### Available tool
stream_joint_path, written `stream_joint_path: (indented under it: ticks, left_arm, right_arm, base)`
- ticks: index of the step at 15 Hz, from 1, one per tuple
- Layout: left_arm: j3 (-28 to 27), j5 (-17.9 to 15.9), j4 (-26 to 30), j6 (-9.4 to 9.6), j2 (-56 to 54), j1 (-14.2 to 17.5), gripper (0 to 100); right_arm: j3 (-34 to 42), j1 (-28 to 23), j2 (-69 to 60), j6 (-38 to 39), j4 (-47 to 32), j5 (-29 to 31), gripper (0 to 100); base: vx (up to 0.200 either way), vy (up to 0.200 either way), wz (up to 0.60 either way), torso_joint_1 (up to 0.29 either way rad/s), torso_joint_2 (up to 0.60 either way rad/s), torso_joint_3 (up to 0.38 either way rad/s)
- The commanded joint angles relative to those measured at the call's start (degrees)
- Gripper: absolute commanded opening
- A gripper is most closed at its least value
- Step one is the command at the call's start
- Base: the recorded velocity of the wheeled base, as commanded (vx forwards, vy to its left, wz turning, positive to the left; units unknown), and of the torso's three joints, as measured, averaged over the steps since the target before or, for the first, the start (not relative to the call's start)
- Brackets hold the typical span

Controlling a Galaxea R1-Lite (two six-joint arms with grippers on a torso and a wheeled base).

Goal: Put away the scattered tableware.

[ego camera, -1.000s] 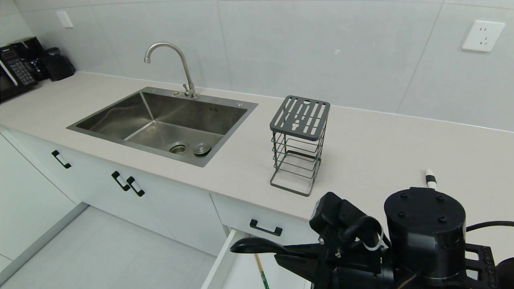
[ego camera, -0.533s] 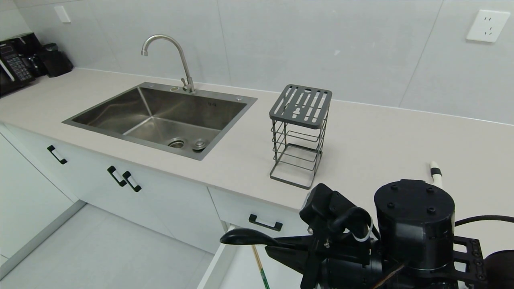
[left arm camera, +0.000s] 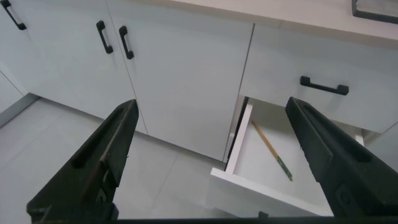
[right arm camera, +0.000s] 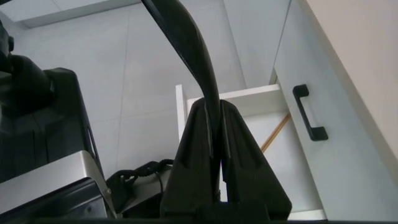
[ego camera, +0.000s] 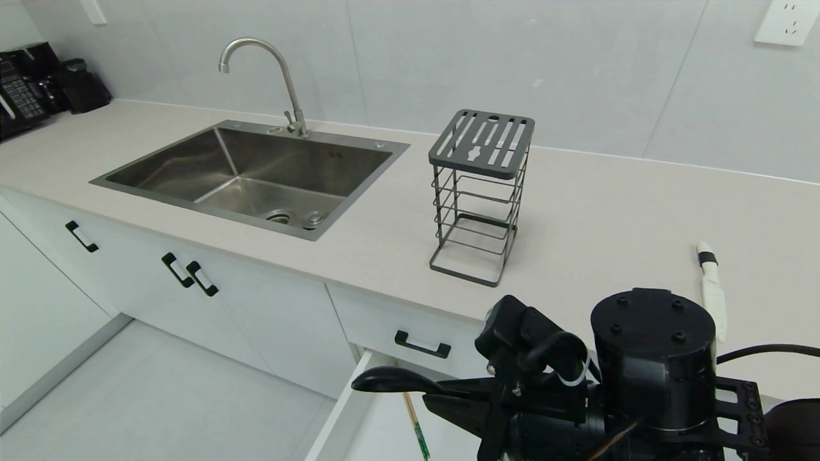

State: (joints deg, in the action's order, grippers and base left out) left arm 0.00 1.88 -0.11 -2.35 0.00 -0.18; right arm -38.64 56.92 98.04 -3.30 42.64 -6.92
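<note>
**Black spoon held over the open drawer, one utensil out on the counter**

Nearest the robot, the right gripper (right arm camera: 216, 111) is clamped tight on the handle of a black spoon (ego camera: 391, 380). In the head view the spoon's bowl sticks out leftward and shows over the left rim of the open drawer (ego camera: 349, 410). How high it hangs above that rim cannot be told.

The left gripper (left arm camera: 217, 155) has its jaws spread wide. It hangs in front of the white cabinet doors (left arm camera: 180, 68), facing the drawer from the floor side.

The drawer is pulled out below the counter's front edge. A chopstick (left arm camera: 272, 149) with a green tip lies slantwise on its white bottom, with bare bottom on both sides of it. Just above the opening sits a closed drawer front with a black handle (ego camera: 422, 347).

On the counter (ego camera: 596, 218), a white utensil (ego camera: 710, 282) with a black band lies on the right, near the front edge. It is well apart from the wire rack (ego camera: 477, 192). The rack stands upright near mid-counter, with bare surface all around it.

Farther left the steel sink (ego camera: 256, 173) is set into the counter, its faucet (ego camera: 269, 77) rising at the back edge. Against the tiled wall, a black coffee machine (ego camera: 32, 80) stands in the far left corner.
</note>
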Motion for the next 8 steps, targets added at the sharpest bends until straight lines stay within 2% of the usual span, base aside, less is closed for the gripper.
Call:
stream_joint_path:
  ticks: [1, 3, 8]
  left_arm:
    - [0.0, 0.1, -0.1, -0.02, 0.0, 0.0, 100]
    - [0.0, 0.0, -0.1, -0.02, 0.0, 0.0, 100]
    - [0.0, 0.0, -0.1, -0.02, 0.0, 0.0, 100]
  right_arm:
    - [0.1, 0.0, 0.1, 0.0, 0.1, 0.0, 0]
    - [0.1, -0.1, 0.1, 0.0, 0.1, 0.0, 0]
    - [0.1, -0.1, 0.1, 0.0, 0.1, 0.0, 0]
  base:
    - [0.0, 0.0, 0.0, -0.071, 0.16, 0.076]
    - [0.0, 0.0, 0.0, -0.098, 0.2, 0.093]
    - [0.0, 0.0, 0.0, -0.236, 0.46, 0.218]
